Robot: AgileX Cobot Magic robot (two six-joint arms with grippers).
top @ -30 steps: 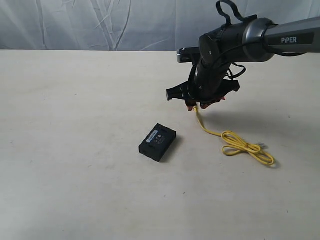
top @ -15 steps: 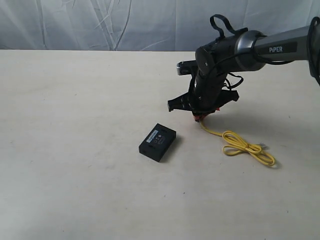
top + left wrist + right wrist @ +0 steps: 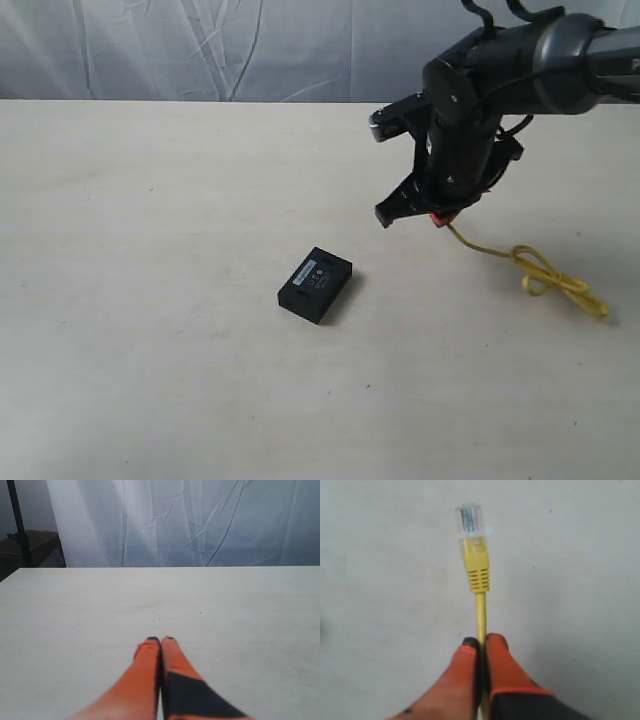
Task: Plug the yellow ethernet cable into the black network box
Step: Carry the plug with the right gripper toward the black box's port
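Observation:
The black network box (image 3: 315, 284) lies flat on the pale table, a pale label on its top. To its upper right my right gripper (image 3: 440, 217) hangs low over the table, shut on the yellow ethernet cable (image 3: 545, 277). The cord trails right from the jaws to a loose knot on the table. In the right wrist view the cable (image 3: 480, 611) runs out past the right gripper (image 3: 483, 641) and ends in a clear plug (image 3: 470, 520). The left gripper (image 3: 160, 640) shows only in its wrist view, shut on nothing.
A white crumpled curtain (image 3: 200, 45) hangs behind the table's far edge. The left wrist view shows bare tabletop (image 3: 200, 600) and a dark stand (image 3: 20, 525) at the far side.
The right arm has swung to the right and slightly up, away from the box, dragging the cable with it. The knot has slid right across the table. The box has not moved.

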